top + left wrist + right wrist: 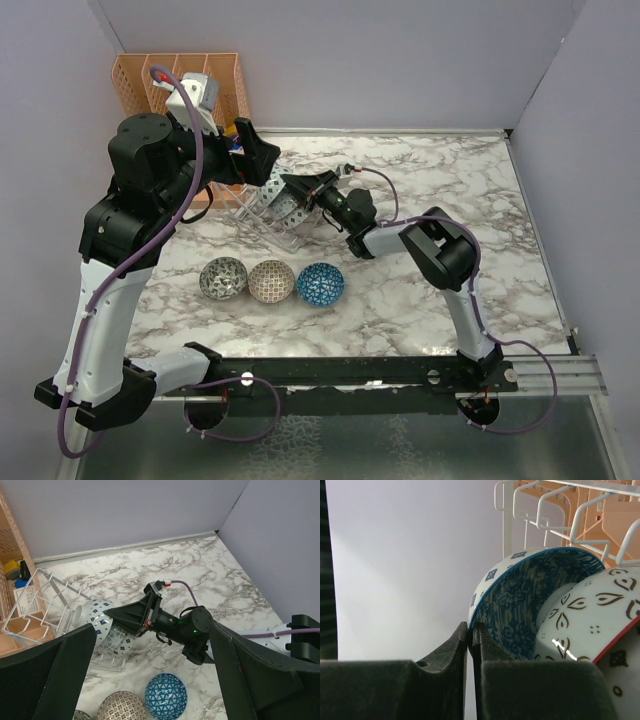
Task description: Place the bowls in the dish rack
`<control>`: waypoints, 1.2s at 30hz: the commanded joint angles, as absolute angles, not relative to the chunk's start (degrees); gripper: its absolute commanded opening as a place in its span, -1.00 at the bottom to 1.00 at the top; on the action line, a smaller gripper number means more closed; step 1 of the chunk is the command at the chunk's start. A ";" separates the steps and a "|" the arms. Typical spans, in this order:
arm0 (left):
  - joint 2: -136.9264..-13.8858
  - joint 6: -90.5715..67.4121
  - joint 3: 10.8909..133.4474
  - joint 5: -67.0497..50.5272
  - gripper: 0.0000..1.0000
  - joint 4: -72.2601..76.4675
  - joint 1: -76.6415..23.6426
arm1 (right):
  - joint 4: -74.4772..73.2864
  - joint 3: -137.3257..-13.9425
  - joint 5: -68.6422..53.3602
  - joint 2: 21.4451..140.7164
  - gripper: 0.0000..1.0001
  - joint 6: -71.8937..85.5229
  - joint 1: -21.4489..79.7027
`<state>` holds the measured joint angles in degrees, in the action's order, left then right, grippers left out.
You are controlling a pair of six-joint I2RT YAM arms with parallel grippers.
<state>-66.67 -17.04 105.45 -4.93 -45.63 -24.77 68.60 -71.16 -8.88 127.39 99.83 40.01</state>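
Observation:
Three bowls sit in a row on the marble table: grey-black (223, 278), beige-brown (271, 281) and blue (320, 283). The dish rack (247, 210) of thin bars stands behind them with bowls on edge in it (287, 207). In the right wrist view a blue-lined bowl (520, 605) leans in the rack, a red-rimmed bowl (592, 620) nested against it. My right gripper (470, 625) is shut, its tip against the blue-lined bowl's rim; it also shows in the top view (292, 186). My left gripper (255, 150) is open and empty above the rack.
An orange perforated organiser (195, 80) stands at the back left, right behind the rack. Walls close the table at the back and both sides. In the left wrist view the blue bowl (166, 696) and beige bowl (120, 707) lie below the right arm (192, 630).

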 commanded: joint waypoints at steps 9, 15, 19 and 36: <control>-65.74 -16.36 105.29 -4.22 0.98 -45.53 -24.96 | 70.36 -70.00 -14.93 127.20 -0.69 99.97 40.96; -65.74 -16.59 105.16 -4.29 0.98 -45.39 -24.96 | 69.80 -67.87 -15.02 125.77 -0.54 100.28 40.94; -65.88 -16.62 105.20 -4.39 0.99 -45.30 -24.97 | 69.42 -66.81 -15.33 124.89 -0.43 100.37 40.96; -66.02 -16.78 105.20 -4.14 0.98 -45.38 -25.00 | 62.49 -61.75 -16.00 117.72 -0.21 99.67 40.83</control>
